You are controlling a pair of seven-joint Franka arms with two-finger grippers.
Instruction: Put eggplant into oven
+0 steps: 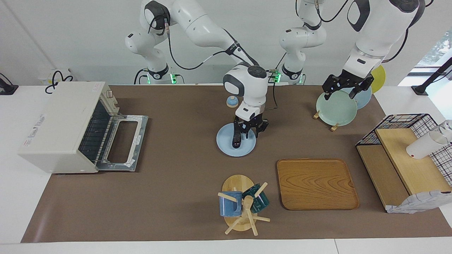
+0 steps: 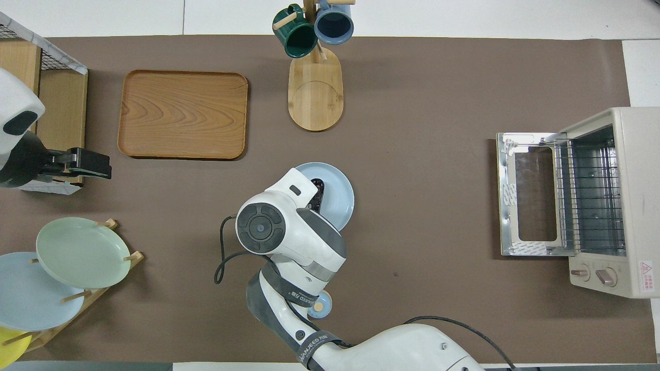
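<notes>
Over the blue plate (image 1: 247,148), the right end effector (image 1: 250,131) straddles the eggplant (image 1: 236,137), fingers part open, grip unconfirmed. Next: close, lift, carry to the open oven (image 1: 60,123). The left end effector (image 1: 345,87), fully open, waits.

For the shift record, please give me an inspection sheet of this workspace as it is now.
Surface: brown mat on white table.
Job's things: eggplant on blue plate; oven door open, rack bare.
Clutter: wooden tray, mug tree, plate rack, wire-and-wood rack, small blue lid.
Grippers: right gripper at the eggplant; left gripper open, near the wire-and-wood rack, waiting.
Cables: black cable along right arm.
Surroundings: white wall.
</notes>
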